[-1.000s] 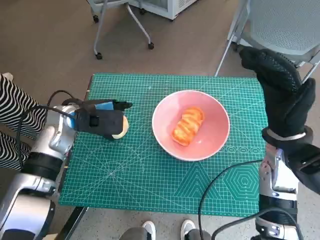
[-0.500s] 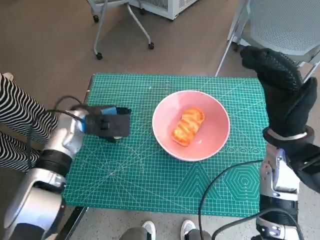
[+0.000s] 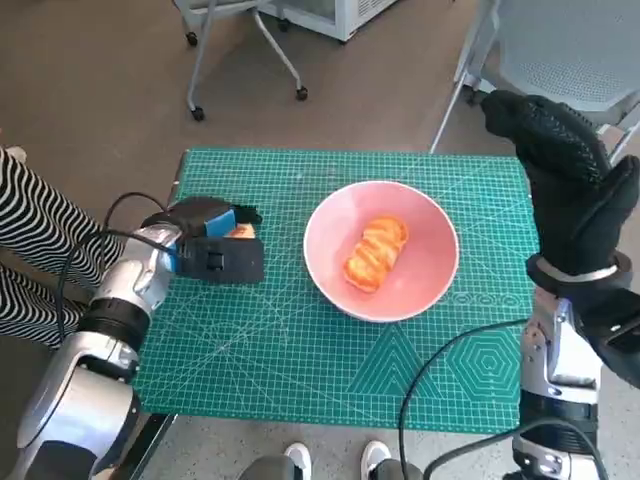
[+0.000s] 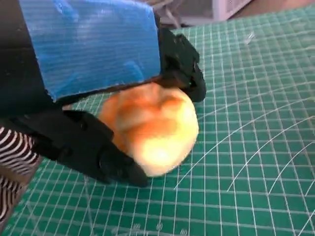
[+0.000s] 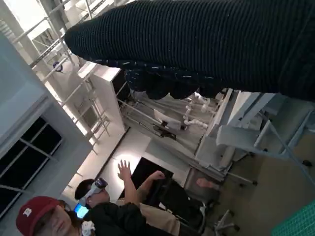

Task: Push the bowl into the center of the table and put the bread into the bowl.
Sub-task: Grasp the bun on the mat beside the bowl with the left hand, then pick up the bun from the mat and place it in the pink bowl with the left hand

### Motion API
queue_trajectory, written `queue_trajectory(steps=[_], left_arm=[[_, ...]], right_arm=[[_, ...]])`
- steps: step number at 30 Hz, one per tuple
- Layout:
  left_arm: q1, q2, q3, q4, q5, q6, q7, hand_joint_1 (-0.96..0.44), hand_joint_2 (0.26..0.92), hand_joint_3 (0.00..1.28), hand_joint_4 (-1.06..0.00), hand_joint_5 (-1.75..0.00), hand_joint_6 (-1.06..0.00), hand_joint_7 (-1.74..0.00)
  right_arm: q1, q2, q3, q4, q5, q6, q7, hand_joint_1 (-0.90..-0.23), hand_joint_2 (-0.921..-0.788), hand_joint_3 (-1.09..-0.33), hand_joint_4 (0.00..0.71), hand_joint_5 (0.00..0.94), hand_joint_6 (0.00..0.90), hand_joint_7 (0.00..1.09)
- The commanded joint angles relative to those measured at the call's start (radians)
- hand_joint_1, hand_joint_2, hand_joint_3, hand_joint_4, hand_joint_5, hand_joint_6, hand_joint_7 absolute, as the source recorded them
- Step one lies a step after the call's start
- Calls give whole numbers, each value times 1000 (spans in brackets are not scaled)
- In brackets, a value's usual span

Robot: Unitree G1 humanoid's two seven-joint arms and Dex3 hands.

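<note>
The pink bowl (image 3: 382,250) sits on the green cutting mat (image 3: 300,340) that covers the tabletop (image 3: 160,425), roughly mid-mat and a little toward the robot's right. Inside it lies an elongated bread roll (image 3: 376,252), orange-glazed and ridged. Its long axis runs diagonally, one end pointing to the far right rim and the other toward the near left, and it rests on the bowl's floor slightly left of centre.

A second piece of bread, a round bun (image 4: 150,129), is on the left part of the mat, well apart from the bowl. The left robot hand (image 3: 213,245) holds this bun: in the left wrist view its black fingers (image 4: 93,152) wrap one side and more black fingers curve over the other, with the blue-taped back above. The bun is pale golden with a browner patch and shows no clear long axis. In the head view only a sliver of it (image 3: 240,231) peeks out beside the hand. Whether the bun touches the mat or is just above it I cannot tell.

The right robot hand (image 3: 560,170) in its black glove is raised off the tabletop's right edge; it holds nothing, and its fingers are extended.

A person's striped trouser leg (image 3: 35,250) shows at the left, and people (image 5: 123,211) appear in the right wrist view.
</note>
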Motion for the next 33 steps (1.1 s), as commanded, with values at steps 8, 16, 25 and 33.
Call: queue_trajectory(steps=[8, 16, 25, 33], left_arm=[[-13, 62, 50, -78, -42, -40, -37, 2, 906, 59, -692, -1298, -733, -915], [20, 106, 174, -325, -147, -24, -83, 3, 900, 59, -737, -1223, -707, -972], [69, 96, 305, -696, -248, 51, -101, 3, 900, 42, -785, -1027, -673, -1155], [60, 21, 330, -917, -280, 120, -93, 3, 900, 40, -801, -1011, -663, -1166]], right_arm=[[11, -1, 0, 9, 9, 11, 12, -649, -921, -613, 123, 0, -1, 594], [1, -6, -5, 20, 16, 13, 19, -647, -921, -611, 124, 1, -1, 596], [-8, -7, -5, 30, 12, 5, 21, -653, -921, -610, 124, 1, -1, 595], [-11, -9, -4, 35, 6, 0, 23, -652, -921, -609, 125, 1, -1, 586]])
